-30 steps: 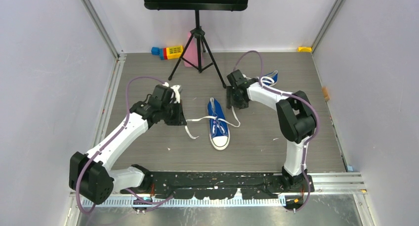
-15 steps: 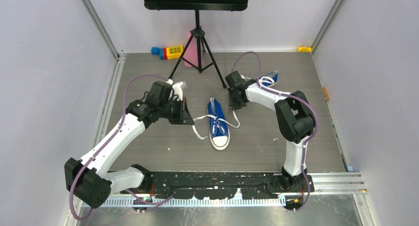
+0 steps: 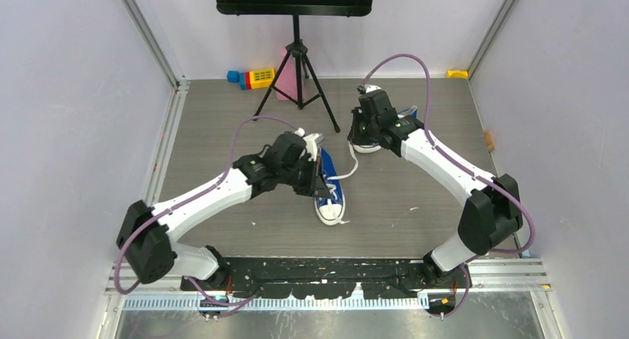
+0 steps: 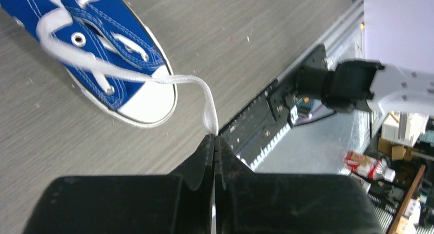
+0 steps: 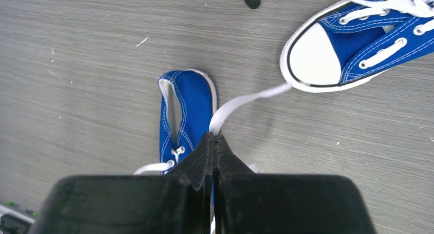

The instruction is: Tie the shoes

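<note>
Left tool [image 4: 214, 140] pinched shut on flat woven white lace [image 4: 153, 79] of blue canvas shoe [image 3: 331, 204] mid-table, rounded white rubber toe cap; left arm stretched low over it. Right tool [image 5: 214, 140] clamped on other lace end [image 5: 245, 98] above the heel, second shoe [image 5: 353, 44] just beside. Grey wood-grain table [image 3: 215, 124]; tripod [image 3: 297, 72] legs near, side walls well apart

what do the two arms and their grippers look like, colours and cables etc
The left arm and right arm both have white tubular links joined by bulky black joint housings. A purple cable loops along each. The left gripper and right gripper are matte black, blocky bodies tapering to two wedge-shaped fingers.
</note>
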